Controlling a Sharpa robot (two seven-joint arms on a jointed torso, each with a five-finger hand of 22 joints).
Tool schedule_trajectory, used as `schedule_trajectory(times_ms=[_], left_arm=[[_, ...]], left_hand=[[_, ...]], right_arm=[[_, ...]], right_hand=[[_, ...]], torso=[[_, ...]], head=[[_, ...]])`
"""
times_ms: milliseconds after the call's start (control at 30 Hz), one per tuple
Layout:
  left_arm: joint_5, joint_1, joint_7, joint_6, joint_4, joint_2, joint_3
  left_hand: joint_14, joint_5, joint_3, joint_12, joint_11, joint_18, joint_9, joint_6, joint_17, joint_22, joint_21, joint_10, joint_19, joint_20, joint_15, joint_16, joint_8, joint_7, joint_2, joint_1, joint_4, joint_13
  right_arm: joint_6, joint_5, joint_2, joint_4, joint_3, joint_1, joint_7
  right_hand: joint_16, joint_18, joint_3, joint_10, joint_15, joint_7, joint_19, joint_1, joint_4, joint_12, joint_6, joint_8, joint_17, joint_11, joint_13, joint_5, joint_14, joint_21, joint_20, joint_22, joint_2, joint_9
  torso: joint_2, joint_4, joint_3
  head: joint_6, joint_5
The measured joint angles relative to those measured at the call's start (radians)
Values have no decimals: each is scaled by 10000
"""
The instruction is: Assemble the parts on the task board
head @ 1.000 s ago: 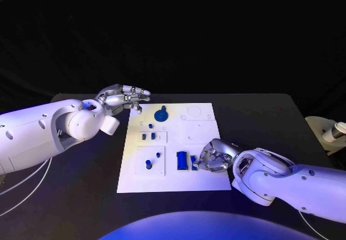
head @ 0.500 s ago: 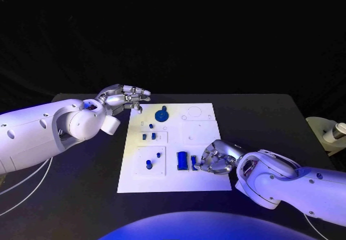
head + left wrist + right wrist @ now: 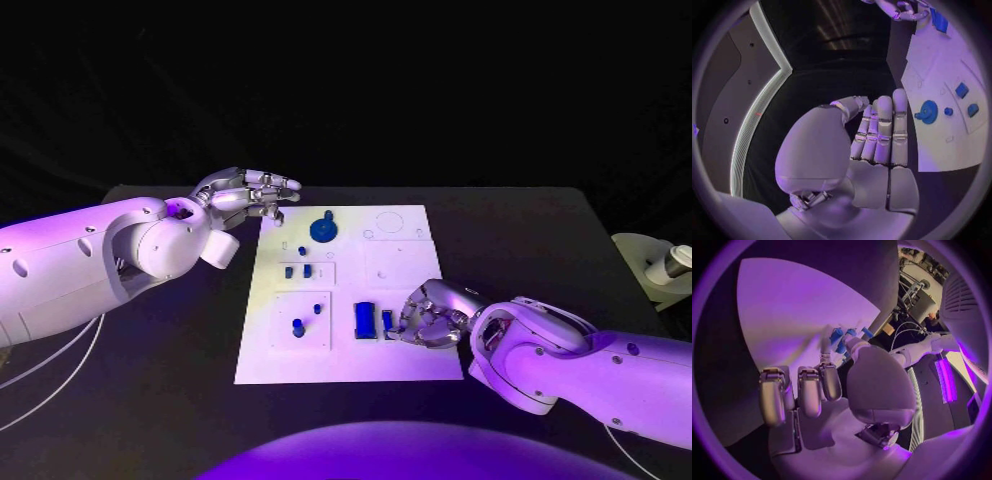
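Observation:
The white task board (image 3: 407, 258) lies mid-table. On it are a round blue part (image 3: 323, 230), two small blue parts (image 3: 296, 271), blue pegs (image 3: 299, 326), a blue block (image 3: 365, 320) and a narrow blue piece (image 3: 388, 322). My right hand (image 3: 430, 318) rests at the board's right edge with its fingers curled. Its fingertips reach the narrow blue piece (image 3: 839, 337), but a pinch is not clear. My left hand (image 3: 248, 192) hovers off the board's far left corner. Its fingers (image 3: 879, 135) are held out nearly straight and hold nothing. The round blue part (image 3: 928, 111) sits just beyond them.
A white cylindrical object (image 3: 666, 268) stands past the table's right edge. Bare black table (image 3: 519, 240) lies on both sides of the board. The board's right half (image 3: 392, 262) carries outlines with nothing blue in them.
My right hand has shifted slightly toward the board's near edge, staying by the narrow blue piece. The left hand and the other parts have not moved.

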Motion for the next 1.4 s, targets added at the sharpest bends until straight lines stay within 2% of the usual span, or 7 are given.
schedule_trajectory(times_ms=[100,133,667,867,1000,1400], left_arm=[[0,0,-2,1,1,-1,0],[0,0,-3,2,2,-2,0],[0,1,-10,9,4,1,0],[0,1,-15,17,3,5,0],[0,1,-18,22,3,6,0],[0,0,-24,30,2,3,0]], left_hand=[[0,0,0,0,0,0,0,0,0,0,0,0,0,0,0,0,0,0,0,0,0,0],[0,0,0,0,0,0,1,0,0,-1,0,0,0,0,0,0,0,0,0,0,0,0],[0,0,0,0,0,0,1,0,1,-2,0,0,0,0,0,0,0,0,0,0,0,0],[0,0,0,0,0,0,1,0,1,-3,0,0,0,0,0,0,0,0,0,0,0,0],[0,0,0,0,0,1,1,0,1,-3,0,0,0,0,0,0,0,0,0,0,0,0],[0,0,17,37,0,0,-2,0,-6,6,26,0,0,0,0,0,0,0,0,0,-18,0]], right_arm=[[22,-23,42,-80,0,0,3],[27,-31,57,-108,0,0,3],[49,-184,372,-461,9,0,59],[70,-260,431,-515,2,-31,65],[71,-319,431,-540,-1,-37,55],[-19,-414,347,-466,3,-40,126]], right_hand=[[0,0,0,0,0,0,0,4,0,0,0,0,0,0,0,0,0,0,0,0,3,0],[0,0,0,0,0,0,0,69,0,0,0,0,0,0,0,0,0,0,0,0,69,0],[0,0,-61,0,0,0,0,287,-61,0,0,-1,-1,0,0,-97,0,0,0,7,57,-16],[0,1,-70,0,0,0,0,308,-71,0,0,-1,-1,0,0,-140,0,-1,0,7,42,-19],[0,0,-70,0,-23,0,0,410,-71,0,0,-1,-1,0,0,-193,23,39,0,6,144,-19],[0,0,-128,0,-37,0,0,449,-13,0,0,-27,-1,0,-1,-232,37,39,0,4,104,-27]], torso=[[0,-2,0],[1,-6,0],[2,-17,17],[2,-24,17],[1,-23,11],[-6,-16,5]], head=[[-7,12],[-8,15],[-13,22],[-22,16],[-23,10],[3,0]])
